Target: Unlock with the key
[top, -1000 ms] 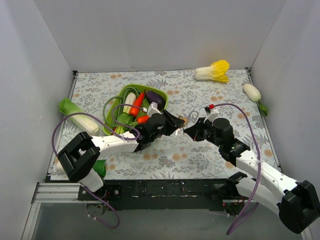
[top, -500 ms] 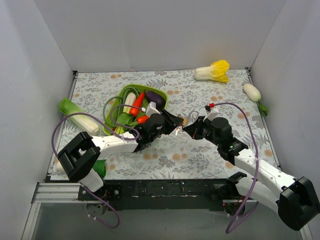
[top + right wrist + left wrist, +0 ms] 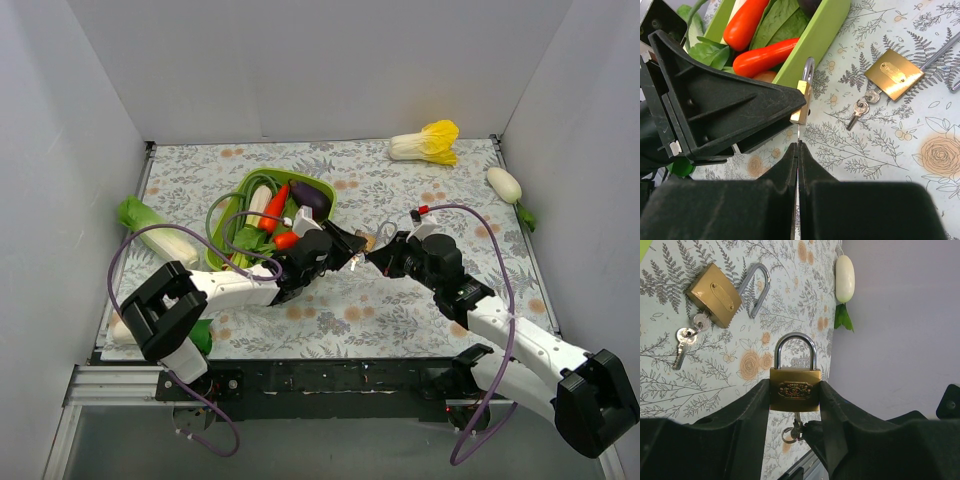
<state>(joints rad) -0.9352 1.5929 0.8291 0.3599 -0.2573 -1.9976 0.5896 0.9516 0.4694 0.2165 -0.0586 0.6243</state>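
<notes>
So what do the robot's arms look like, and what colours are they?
The left arm and right arm are white tubes with chunky black joints, each trailing a purple cable. The left gripper and right gripper are black with wedge-shaped fingers.

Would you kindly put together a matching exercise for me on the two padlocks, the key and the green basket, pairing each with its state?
1. held padlock
2. padlock on the table
3. key
4. green basket

A. shackle open, keys lying at its base
B. pinched in the right gripper, just below a lock body
C. holds red and green vegetables
D. shackle shut, clamped in the left gripper

Pairs: 1-D, 2-A, 3-B, 4-C.
</notes>
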